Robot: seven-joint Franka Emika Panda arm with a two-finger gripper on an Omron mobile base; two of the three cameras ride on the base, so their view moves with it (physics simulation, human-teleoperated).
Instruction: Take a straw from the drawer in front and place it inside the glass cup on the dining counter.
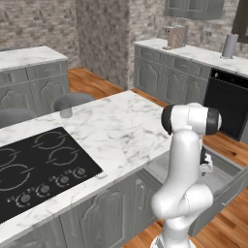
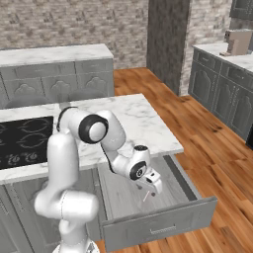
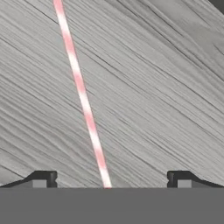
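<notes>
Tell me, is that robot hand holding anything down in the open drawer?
Nothing is held. The gripper hangs open over the straw, which lies flat on the drawer floor between the spread fingertips, untouched.

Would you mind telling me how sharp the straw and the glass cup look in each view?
Hand view: straw large but soft-edged on the streaky drawer floor. Right base view: a faint sliver. Left base view: glass cup small, pale, low-contrast.

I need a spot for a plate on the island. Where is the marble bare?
Bare marble runs from the cooktop to the island's far corner above the open drawer. The only thing there is the glass cup at the back edge. The cooktop fills the other end.
</notes>
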